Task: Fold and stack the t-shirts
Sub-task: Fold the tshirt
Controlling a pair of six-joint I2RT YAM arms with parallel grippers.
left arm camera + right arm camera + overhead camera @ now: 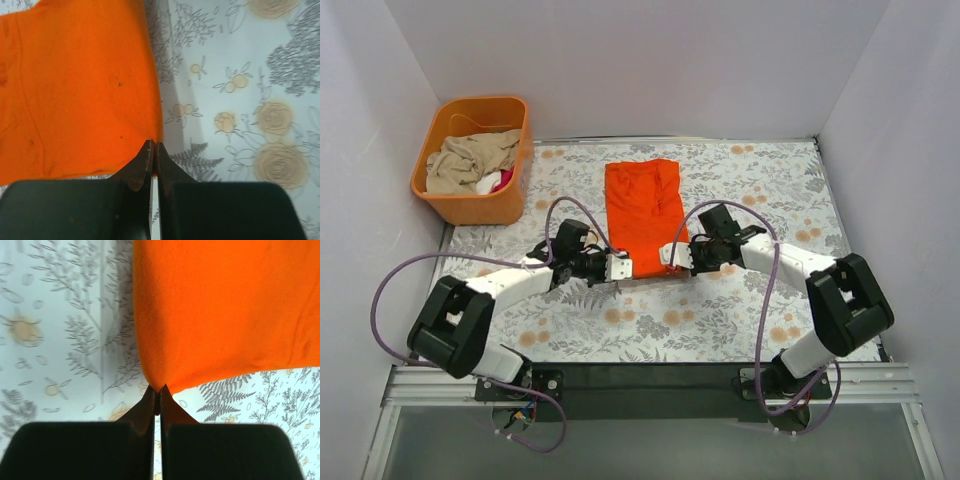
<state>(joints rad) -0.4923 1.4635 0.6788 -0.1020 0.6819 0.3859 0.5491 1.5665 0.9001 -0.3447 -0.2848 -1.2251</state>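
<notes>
So the flowery tablecloth [740, 320] covers the whole table. An orange tub [480, 208] sits off the far-left corner with a heap of clothes [470, 160] in it, mostly beige, and it's hard to tell what's a shirt in there. The orange t-shirt [643, 200] lies flat mid-table and looks folded into a narrow strip. Its long axis runs straight away from the arms, with the near hem toward the bases and the far end toward the back wall. That's what the next move seems to hang on: the shirt stretches out ahead of both grippers, so a fold would mean carrying the near hem forward along that length. Neither arm is nearer, they split the hem evenly. The left gripper [623, 266] is clamped on the near-left corner and the right gripper [667, 255] is pinched closed on the near-right one. The right wrist view shows the fabric pulled to a little point between the jaws.
</notes>
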